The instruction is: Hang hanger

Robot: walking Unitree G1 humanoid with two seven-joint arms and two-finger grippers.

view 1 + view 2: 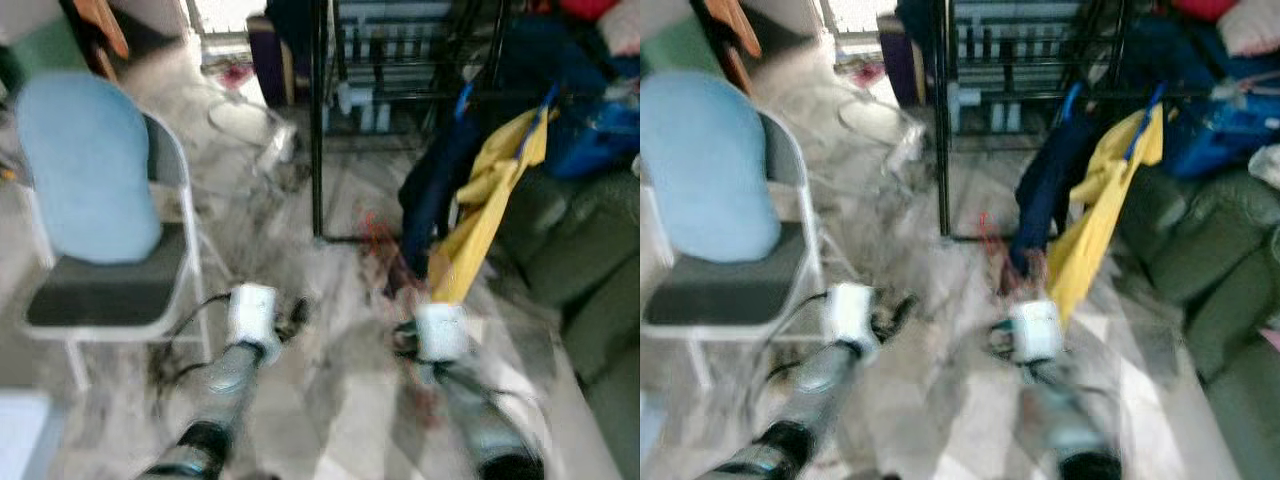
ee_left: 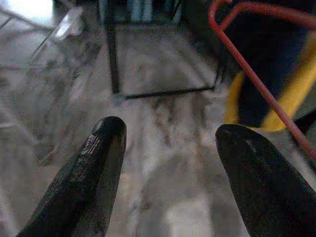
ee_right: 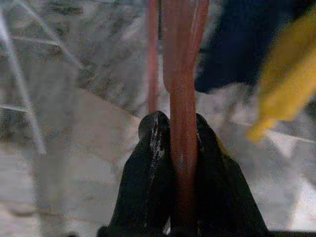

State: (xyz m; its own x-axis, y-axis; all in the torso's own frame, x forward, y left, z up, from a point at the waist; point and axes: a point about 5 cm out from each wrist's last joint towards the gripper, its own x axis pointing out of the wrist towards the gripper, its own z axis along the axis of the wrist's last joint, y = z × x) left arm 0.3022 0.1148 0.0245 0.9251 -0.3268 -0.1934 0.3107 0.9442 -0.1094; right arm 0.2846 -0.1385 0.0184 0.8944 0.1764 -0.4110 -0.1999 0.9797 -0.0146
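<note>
1. One red hanger (image 3: 182,123), pinched between the two closed fingers (image 3: 148,173) of the right end effector (image 3: 181,129), held over the floor (image 1: 330,400) near the rack's foot; blur hides its outline from the head.
2. Left end effector (image 2: 170,143) gapes wide, holding nothing.
3. One black rack (image 1: 318,120); two garments hanging from it, one navy (image 1: 430,190), one yellow (image 1: 480,220).
4. One chair (image 1: 100,290) on the robot's left, carrying one blue cushion (image 1: 85,165).
</note>
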